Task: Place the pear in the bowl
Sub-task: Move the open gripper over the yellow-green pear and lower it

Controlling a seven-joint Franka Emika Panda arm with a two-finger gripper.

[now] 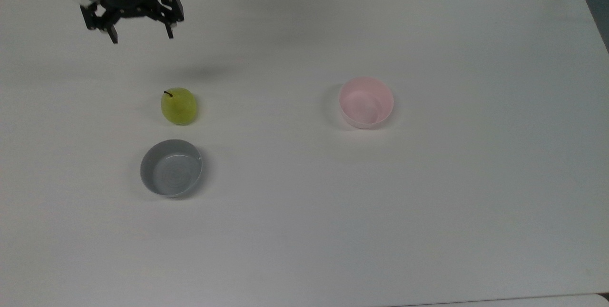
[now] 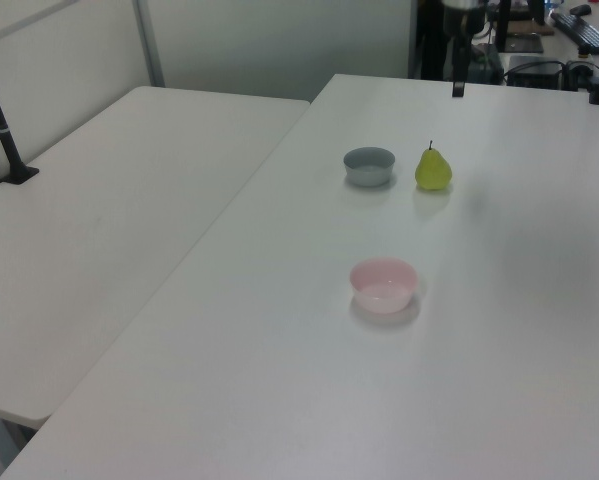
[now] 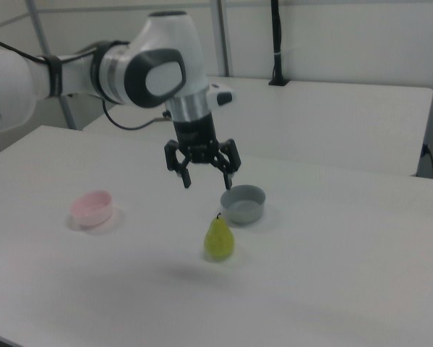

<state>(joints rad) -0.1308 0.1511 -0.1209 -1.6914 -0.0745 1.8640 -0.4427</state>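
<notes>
The white, glossy-shelled arm reaches in from the right view's left, its rounded wrist joint turned so the black hand [image 3: 205, 177] points straight down above the smooth white counter [image 1: 428, 202]. In the top view the hand [image 1: 141, 38] hangs up and to the left of the pear, well clear of it. Its two thin black fingers [image 1: 113, 36] are spread wide and hold nothing; they touch nothing.

The small rounded yellow-green pear [image 1: 179, 105] stands upright on the counter with its short dark stem up, its skin faintly shiny. In the right view the pear [image 3: 219, 238] sits below the hand and just in front of the small round grey bowl [image 3: 242, 203], apart from it. In the top view the grey bowl [image 1: 171, 168], with a glossy inside, lies near the pear. The small round pale pink bowl [image 1: 366, 102], smooth and glossy inside, stands well apart at the top view's right. In the left view the pink bowl [image 2: 384, 285] lies nearer the camera than the pear [image 2: 433, 168].
</notes>
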